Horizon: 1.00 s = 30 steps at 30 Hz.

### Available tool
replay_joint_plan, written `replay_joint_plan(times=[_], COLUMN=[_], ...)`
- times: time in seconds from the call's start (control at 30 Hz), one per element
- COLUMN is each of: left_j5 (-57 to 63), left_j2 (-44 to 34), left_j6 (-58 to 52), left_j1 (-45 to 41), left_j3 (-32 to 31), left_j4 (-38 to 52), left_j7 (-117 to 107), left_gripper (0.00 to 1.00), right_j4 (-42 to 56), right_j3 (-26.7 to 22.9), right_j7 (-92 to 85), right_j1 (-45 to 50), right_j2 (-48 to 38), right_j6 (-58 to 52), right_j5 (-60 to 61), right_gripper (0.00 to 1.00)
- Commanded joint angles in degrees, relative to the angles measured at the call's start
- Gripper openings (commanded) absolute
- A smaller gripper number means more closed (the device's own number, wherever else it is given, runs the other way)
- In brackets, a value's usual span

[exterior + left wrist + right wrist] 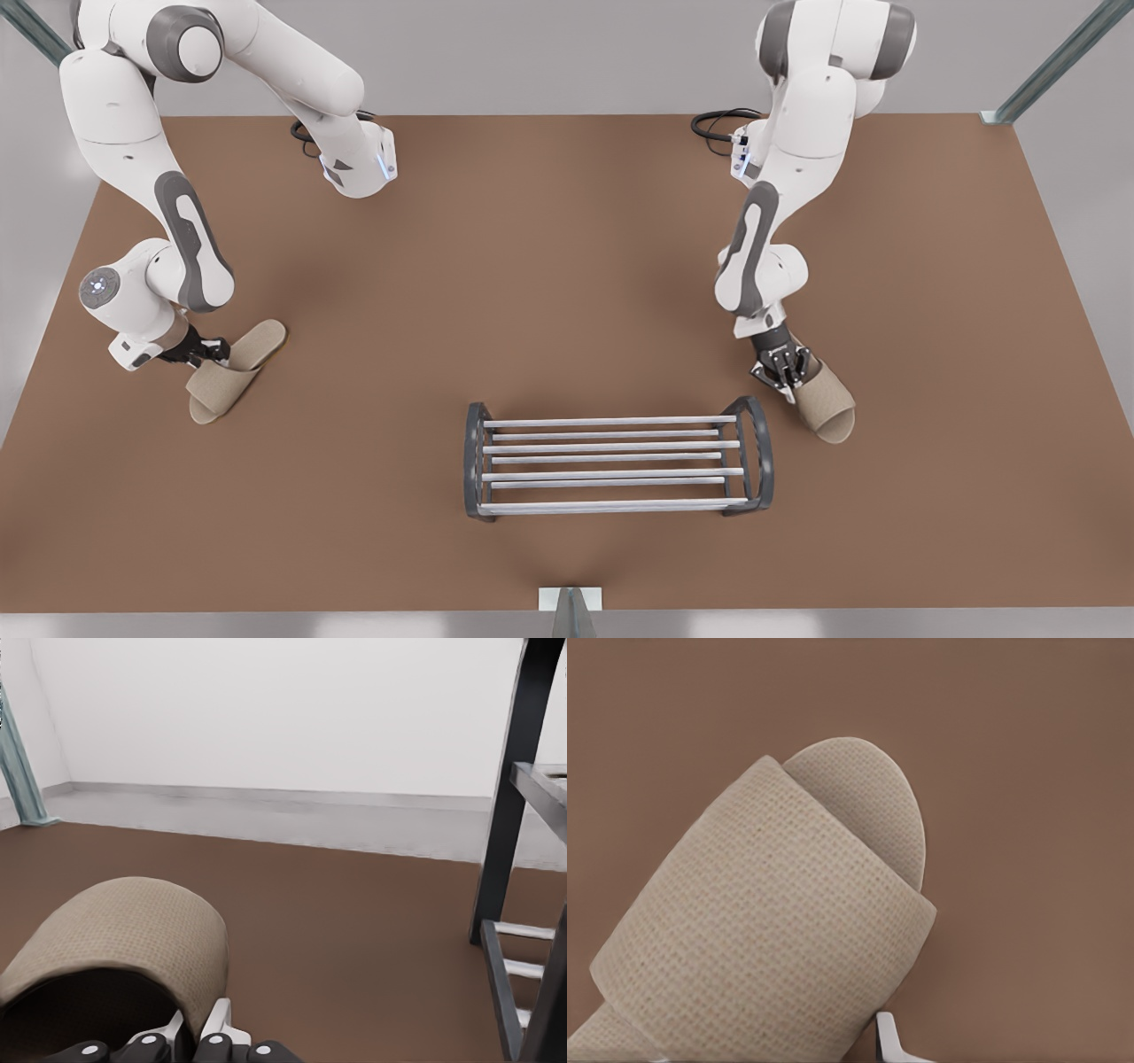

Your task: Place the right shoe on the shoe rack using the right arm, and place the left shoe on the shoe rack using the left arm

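Observation:
The left shoe [235, 368] [124, 930], a beige woven slipper, lies on the brown table at the front view's left. My left gripper [211, 352] [195, 1028] reaches in level from the side and is shut on the edge of its band. At the front view's right, the right shoe [828, 403] [771, 930] sits beside the rack's end. My right gripper [784, 368] comes down on its heel side, shut on it; one fingertip [890, 1041] shows by the band. The shoe rack [620, 422] [505, 815] stands bare between both shoes, near the front edge.
Black cables [718, 124] coil at the table's back by each arm base. Teal posts [1045, 71] rise at the back corners. A small white bracket [571, 598] sits at the middle of the front edge. Open brown table [549, 292] lies between the arms.

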Motion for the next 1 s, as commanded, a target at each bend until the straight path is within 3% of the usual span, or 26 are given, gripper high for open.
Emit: replay_joint_plan(times=[0.0, 0.17, 0.27, 0.3, 0.33, 0.53, 0.67, 0.9, 0.97], left_j5=[0.4, 0.5, 0.4, -0.4, -1.5, -10.0, -17.4, -19.1, -19.1], left_j2=[-5.9, -24.9, -33.5, -33.6, -32.7, -16.5, -9.9, 0.6, 3.2], left_j6=[0.1, 4.4, 4.2, 3.7, 3.7, 6.4, 6.4, 6.4, 7.1], left_j1=[0.3, 0.5, -1.7, -4.6, -7.0, -17.6, -17.4, -14.8, -14.4], left_j3=[0.9, 5.4, 6.1, 5.9, 5.9, 5.5, 1.1, 1.0, 0.9], left_j4=[-0.1, 0.5, 0.1, 1.5, 3.7, 21.2, 28.3, 31.0, 32.3], left_j7=[-25.2, -19.3, -16.2, -15.1, -15.1, -14.5, -14.5, -14.6, -14.6], left_gripper=[0.21, 0.21, 0.21, 0.21, 0.21, 0.21, 0.21, 0.21, 0.21], right_j4=[0.1, 0.2, 0.2, 0.2, 0.2, 0.5, 0.8, 1.2, 4.7], right_j3=[0.0, 0.0, 0.0, 0.0, 0.0, 0.0, 1.3, 2.1, 4.1], right_j7=[-0.3, -0.3, -0.2, -0.3, -0.3, -0.6, -0.5, -0.5, -0.5], right_j1=[0.1, 0.1, 0.1, 0.2, 0.1, 0.3, -0.2, 0.1, -0.2], right_j2=[0.0, 0.0, -0.1, -0.1, -0.1, -0.3, -0.6, -1.0, -2.4], right_j6=[0.3, 0.2, 0.3, 0.2, 0.2, -0.3, -0.4, -0.5, -7.5], right_j5=[0.4, 0.6, 0.6, 0.6, 0.6, 0.6, 0.6, 0.6, 0.6], right_gripper=[0.60, 0.52, 0.35, 0.25, 0.21, 0.21, 0.21, 0.21, 0.21])
